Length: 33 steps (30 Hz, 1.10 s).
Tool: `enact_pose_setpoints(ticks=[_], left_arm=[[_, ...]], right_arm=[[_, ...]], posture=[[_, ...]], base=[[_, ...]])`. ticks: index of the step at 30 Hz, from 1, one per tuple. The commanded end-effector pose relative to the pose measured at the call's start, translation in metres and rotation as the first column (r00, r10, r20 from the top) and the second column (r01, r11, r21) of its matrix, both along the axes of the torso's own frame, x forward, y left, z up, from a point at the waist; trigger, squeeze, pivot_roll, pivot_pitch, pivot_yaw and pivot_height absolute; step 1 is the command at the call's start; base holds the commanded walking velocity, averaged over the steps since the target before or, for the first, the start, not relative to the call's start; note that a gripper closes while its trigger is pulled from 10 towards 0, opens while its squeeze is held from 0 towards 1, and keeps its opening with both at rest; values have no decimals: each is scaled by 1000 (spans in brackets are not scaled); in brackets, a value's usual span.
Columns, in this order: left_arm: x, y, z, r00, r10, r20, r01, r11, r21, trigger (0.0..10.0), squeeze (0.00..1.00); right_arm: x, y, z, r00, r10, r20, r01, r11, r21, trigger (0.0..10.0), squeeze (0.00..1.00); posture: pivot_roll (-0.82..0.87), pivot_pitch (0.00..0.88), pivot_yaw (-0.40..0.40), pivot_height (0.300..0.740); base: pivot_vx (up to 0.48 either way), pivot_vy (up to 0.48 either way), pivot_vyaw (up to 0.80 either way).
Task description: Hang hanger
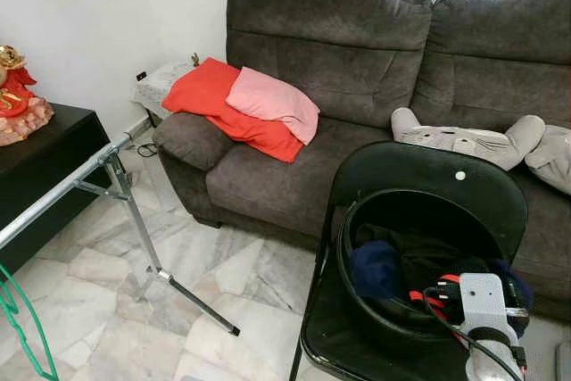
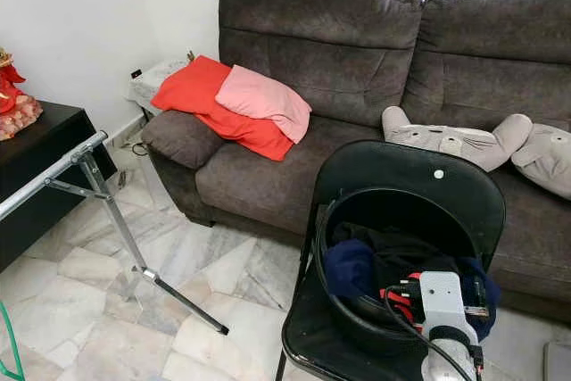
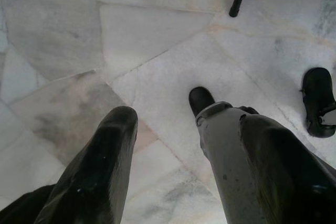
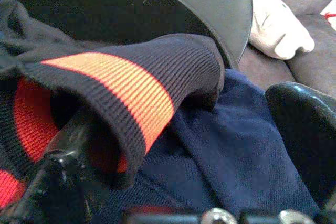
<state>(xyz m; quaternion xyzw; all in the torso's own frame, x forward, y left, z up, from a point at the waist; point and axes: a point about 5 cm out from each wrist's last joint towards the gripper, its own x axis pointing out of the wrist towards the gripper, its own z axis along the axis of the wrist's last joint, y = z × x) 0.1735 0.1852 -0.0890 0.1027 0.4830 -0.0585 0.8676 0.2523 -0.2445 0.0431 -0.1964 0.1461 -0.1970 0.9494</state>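
Observation:
A green hanger [image 1: 20, 326] shows at the lower left, below the slanting metal rail of a clothes rack [image 1: 62, 186]; its top is cut off by the picture's edge. My right gripper [image 4: 178, 129] is inside a black bucket [image 1: 357, 305] of clothes on a black chair [image 1: 428, 176]. Its fingers stand open, and a black cuff with an orange stripe [image 4: 121, 85] is draped over one of them, above dark blue cloth [image 4: 220, 156]. My left gripper [image 3: 163, 111] hangs open over the marble floor with nothing between its fingers.
A dark grey sofa [image 1: 339, 51] stands behind the chair, with red and pink cushions [image 1: 241, 104] and grey plush toys [image 1: 464, 142] on it. A black cabinet [image 1: 40, 167] is on the left. The rack's legs [image 1: 169, 278] spread over the floor.

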Motion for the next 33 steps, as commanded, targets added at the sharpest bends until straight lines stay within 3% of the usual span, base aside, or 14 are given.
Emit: enact_pose_setpoints(ticks=[1, 6, 8, 10, 14, 22, 23, 24, 33], left_arm=[[-4, 4, -1, 1000, 0, -21, 0, 1000, 15, 10000, 0], [-3, 4, -1, 1000, -4, -19, 4, 1000, 12, 10000, 0], [-3, 4, -1, 1000, -8, -20, 8, 1000, 12, 10000, 0], [-6, 10, -1, 1000, -5, -22, 5, 1000, 16, 10000, 0], [-12, 20, -2, 1000, -1, -28, 1, 1000, 22, 10000, 0], [-17, 28, -2, 999, 2, -36, -1, 1000, 25, 10000, 0], [-18, 29, -2, 999, 1, -38, 0, 1000, 25, 10000, 0], [-19, 30, -3, 999, 0, -39, 1, 1000, 25, 10000, 0], [-21, 24, -4, 999, -11, -38, 12, 1000, 11, 10000, 0]], right_arm=[[2, -4, 1, 1000, -20, 15, 20, 1000, 10, 10000, 0], [12, -4, 8, 995, -13, 101, 8, 999, 52, 10000, 0], [19, -1, 7, 987, -61, 151, 18, 963, 269, 10000, 0], [24, 2, 11, 981, -59, 186, -7, 943, 332, 10000, 0], [28, 8, 9, 984, -18, 179, -43, 943, 329, 10000, 0], [26, 9, -3, 989, -51, 136, -4, 926, 376, 10000, 0], [25, 8, -4, 990, -60, 129, 8, 929, 371, 4392, 0], [24, 7, -5, 990, -69, 123, 20, 931, 364, 0, 0], [24, 2, -6, 989, -84, 120, 37, 936, 351, 0, 0]], posture=[[-77, 33, 54, 740], [-76, 35, 60, 740], [-73, 38, 62, 740], [-70, 37, 62, 740], [-69, 39, 62, 740], [-68, 39, 64, 740], [-68, 39, 64, 740], [-68, 38, 63, 740], [-67, 40, 63, 740]], base=[[0, 0, 0], [0, 0, 0], [0, 0, 0], [0, 0, 0], [0, 0, 0], [0, 0, 0], [0, 0, 0], [0, 0, 0], [0, 0, 0]])
